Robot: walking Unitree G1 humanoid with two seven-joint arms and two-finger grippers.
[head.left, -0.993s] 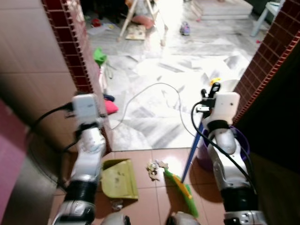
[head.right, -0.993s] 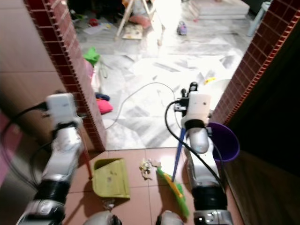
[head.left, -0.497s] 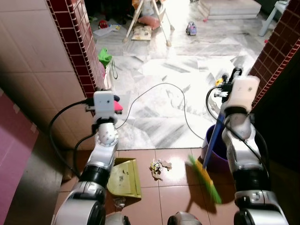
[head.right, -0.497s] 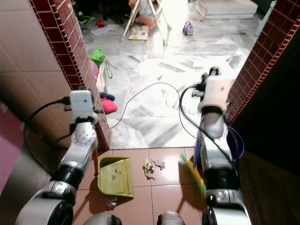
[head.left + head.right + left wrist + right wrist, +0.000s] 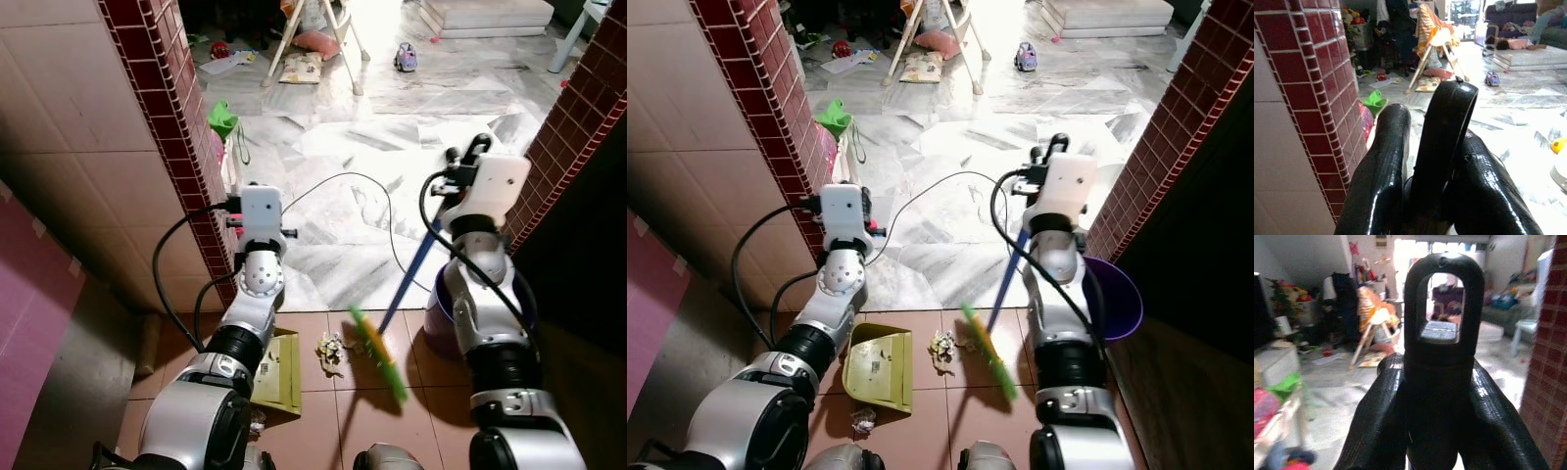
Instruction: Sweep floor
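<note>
Left eye view: since 0.5 s ago the broom [image 5: 380,338] has swung forward, and its green head, which hung blurred at about 5 o'clock from the debris pile [image 5: 329,351], now sits just beside the pile at its 3 o'clock. The blue shaft runs up toward 1 o'clock to the right gripper [image 5: 460,166]. The left arm has also shifted toward the middle, and the yellow-green dustpan [image 5: 277,357] it holds lies at 9 o'clock of the pile, partly hidden behind that arm. A purple bucket [image 5: 436,318] stands behind the right arm.

Right eye view: the floor underfoot is reddish-brown tile that gives way to grey-white marble [image 5: 950,186] past a doorway framed by 2 dark red brick edges [image 5: 784,108]. A thin cable [image 5: 921,201] loops over the marble. The room beyond is cluttered (toys, a green bag, a folding wooden frame at 12 o'clock). A small crumpled scrap [image 5: 862,421] lies at 6 o'clock of the dustpan.

Left wrist view: the left gripper [image 5: 1437,166] has its 2 black fingers [image 5: 1378,181] closed tight around the dustpan's black looped handle [image 5: 1444,137].

Right wrist view: the right gripper's fingers [image 5: 1378,421] clamp the broom's black handle end [image 5: 1444,313], whose hanging hole frames the bright room.
</note>
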